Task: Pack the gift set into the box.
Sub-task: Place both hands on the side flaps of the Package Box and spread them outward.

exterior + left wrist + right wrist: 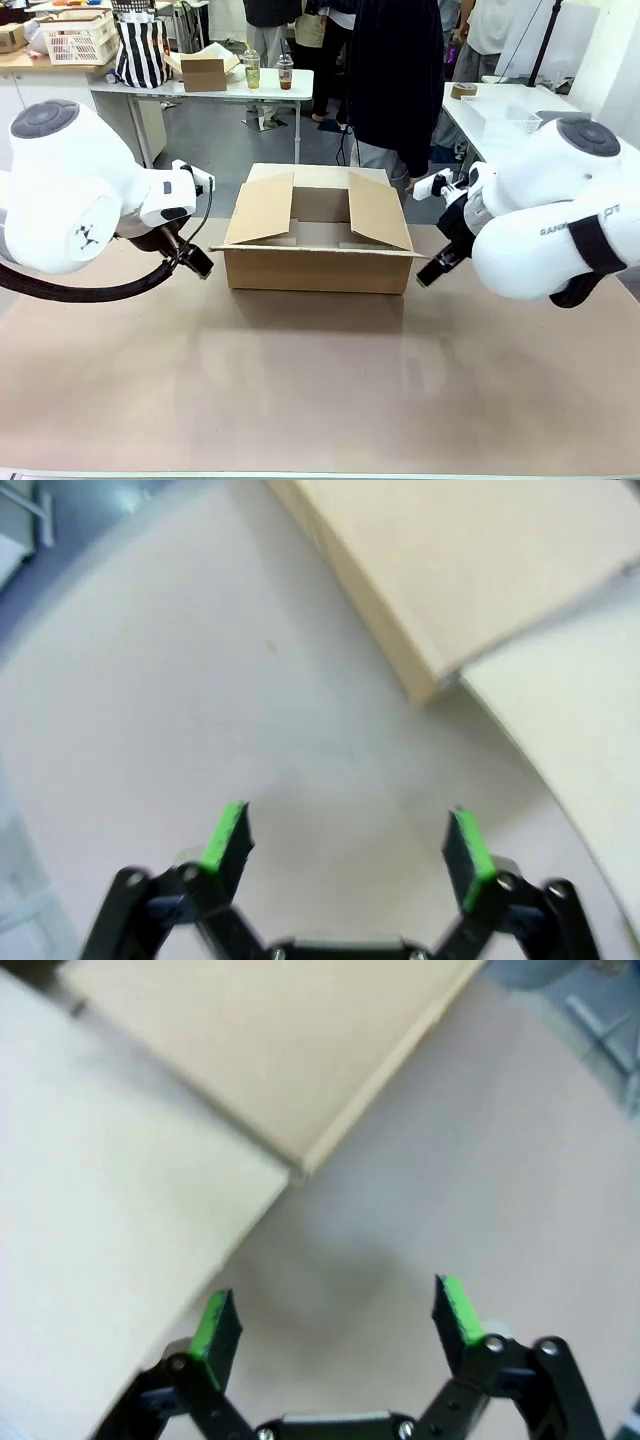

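Observation:
The box (318, 268) is a shallow brown cardboard carton standing at the middle of the table in the front view, its top open and its two side flaps tilted up. The gift set is out of view. My left gripper (197, 262) hangs just off the box's left end, low over the table. In the left wrist view it (348, 842) is open with nothing between the green pads, and the box (480, 570) lies ahead. My right gripper (432, 270) sits beside the box's right end. It (335, 1325) is open and empty too, near a corner of the box (270, 1050).
A person in dark clothes (395, 80) stands right behind the box at the far edge. The brown table top (320, 390) stretches bare in front of the box. Other tables with a small carton (205, 70) and cups stand farther back.

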### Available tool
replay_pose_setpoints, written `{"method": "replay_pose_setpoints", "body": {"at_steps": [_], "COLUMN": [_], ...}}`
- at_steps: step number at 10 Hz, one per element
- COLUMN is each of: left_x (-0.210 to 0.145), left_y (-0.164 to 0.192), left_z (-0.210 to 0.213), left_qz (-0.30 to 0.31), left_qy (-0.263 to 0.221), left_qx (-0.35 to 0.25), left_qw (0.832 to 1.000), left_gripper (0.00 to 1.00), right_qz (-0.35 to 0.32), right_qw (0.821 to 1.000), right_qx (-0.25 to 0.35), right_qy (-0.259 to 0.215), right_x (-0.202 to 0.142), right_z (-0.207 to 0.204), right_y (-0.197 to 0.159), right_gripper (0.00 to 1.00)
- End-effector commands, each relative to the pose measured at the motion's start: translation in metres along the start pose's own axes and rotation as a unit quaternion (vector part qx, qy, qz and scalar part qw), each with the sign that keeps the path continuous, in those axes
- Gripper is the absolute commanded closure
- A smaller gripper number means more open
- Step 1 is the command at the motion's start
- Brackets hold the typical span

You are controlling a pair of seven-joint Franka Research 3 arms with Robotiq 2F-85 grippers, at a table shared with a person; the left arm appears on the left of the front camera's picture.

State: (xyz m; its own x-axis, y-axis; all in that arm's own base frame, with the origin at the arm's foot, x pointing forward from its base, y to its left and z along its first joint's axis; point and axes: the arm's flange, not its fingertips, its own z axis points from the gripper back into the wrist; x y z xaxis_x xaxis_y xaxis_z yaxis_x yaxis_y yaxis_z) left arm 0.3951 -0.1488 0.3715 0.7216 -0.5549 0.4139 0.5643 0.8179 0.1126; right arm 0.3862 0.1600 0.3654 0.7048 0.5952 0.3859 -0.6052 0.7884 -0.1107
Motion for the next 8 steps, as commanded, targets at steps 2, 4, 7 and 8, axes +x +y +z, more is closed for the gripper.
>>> {"method": "replay_pose_setpoints", "body": {"at_steps": [2,4,7,8], "left_x": [-0.032,-0.030,-0.006,-0.001], "left_y": [0.027,0.033,0.064,0.077], "left_z": [0.080,0.150,0.199,0.190], "left_qz": [-0.113,-0.115,0.053,0.107], "left_qy": [0.118,-0.031,-0.196,-0.192], "left_qx": [-0.098,-0.169,-0.359,-0.315], "left_qw": [0.982,0.979,0.911,0.923], "left_gripper": [0.00,0.00,0.00,0.00], "right_qz": [0.051,-0.028,-0.312,-0.357], "right_qw": [0.986,0.994,0.918,0.909], "right_qx": [0.108,0.103,0.229,0.162], "right_qy": [0.113,0.010,-0.087,-0.140], "right_x": [-0.021,-0.015,0.017,0.014], "right_z": [0.081,0.132,0.185,0.185], "right_y": [-0.049,-0.068,-0.089,-0.097], "right_gripper": [0.00,0.00,0.00,0.00]}}
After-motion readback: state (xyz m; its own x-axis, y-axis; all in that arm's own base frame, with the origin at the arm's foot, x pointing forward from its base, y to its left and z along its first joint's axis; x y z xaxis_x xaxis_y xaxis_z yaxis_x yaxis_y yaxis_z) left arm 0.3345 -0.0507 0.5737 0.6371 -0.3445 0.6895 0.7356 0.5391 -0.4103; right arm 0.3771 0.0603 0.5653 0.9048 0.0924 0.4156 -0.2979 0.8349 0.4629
